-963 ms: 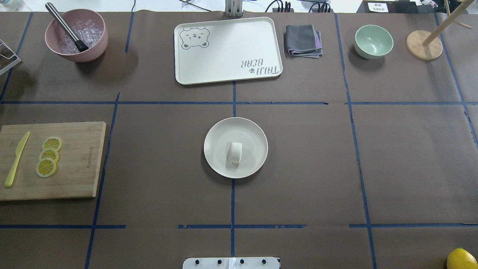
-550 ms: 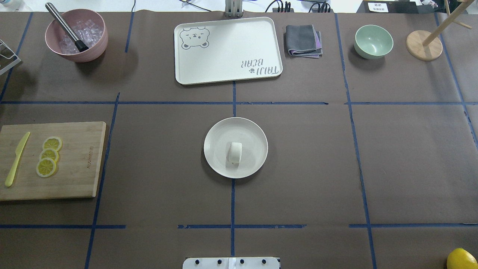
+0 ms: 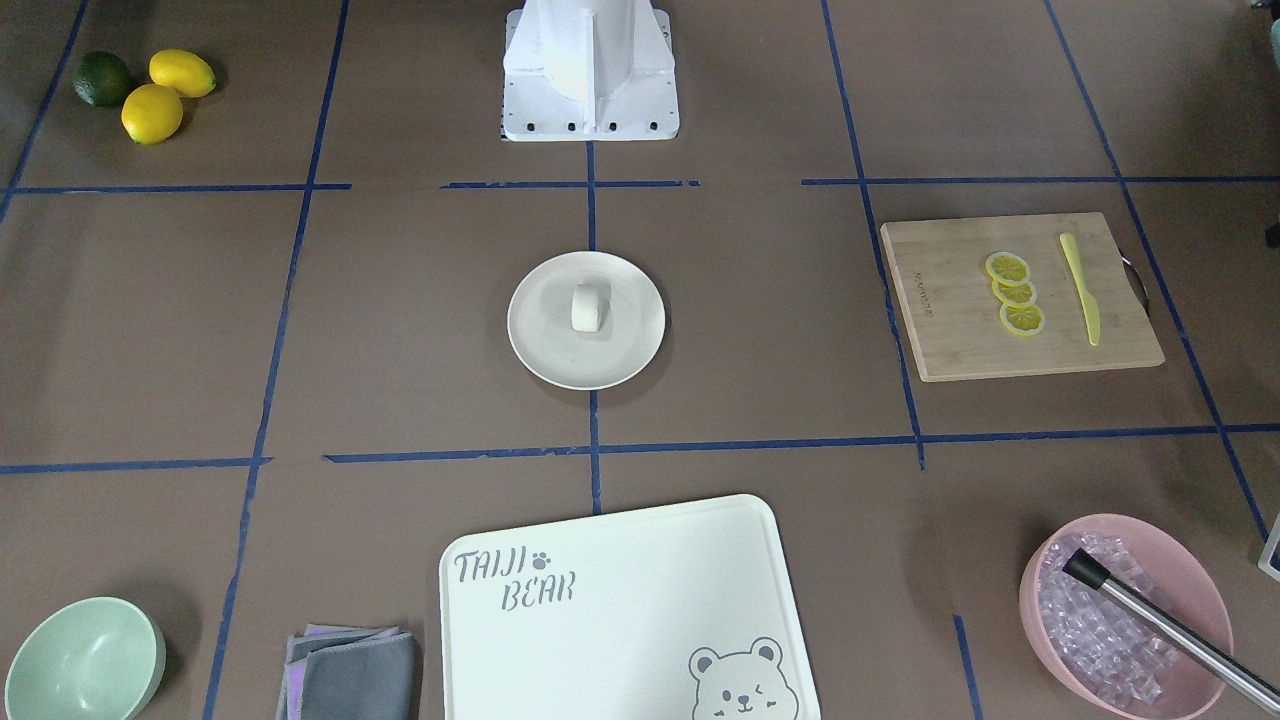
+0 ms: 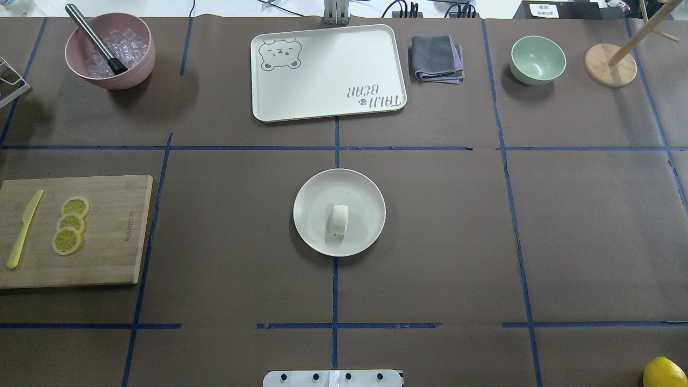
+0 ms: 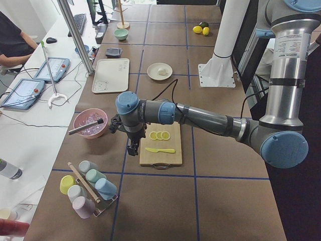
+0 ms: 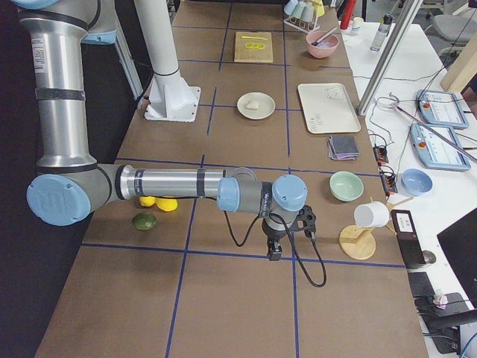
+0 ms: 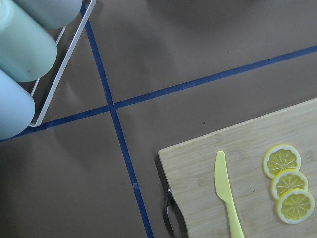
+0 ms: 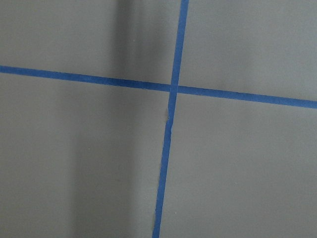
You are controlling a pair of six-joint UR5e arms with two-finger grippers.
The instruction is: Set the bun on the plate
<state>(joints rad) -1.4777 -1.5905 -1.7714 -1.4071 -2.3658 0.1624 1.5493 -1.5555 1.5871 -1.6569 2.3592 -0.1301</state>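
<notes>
The bun (image 4: 338,219) lies on the plate (image 4: 314,196), a bit toward 6 o'clock of its middle. The left pincer (image 5: 132,147) hangs well apart at 9 o'clock, seemingly by the cutting board (image 5: 170,158). The right pincer (image 6: 274,252) is far off at 3 o'clock. I cannot tell if either is wide or narrow.

The robot's left arm (image 5: 210,119) and right arm (image 6: 168,183) were made of silver and dark-grey metal tubes with black bands, joined at rounded pale-blue caps (image 5: 283,149), carried thin black looping cables (image 6: 320,261) beside small black jaws, and shared a white column on a bolted square foot (image 3: 590,110).
</notes>
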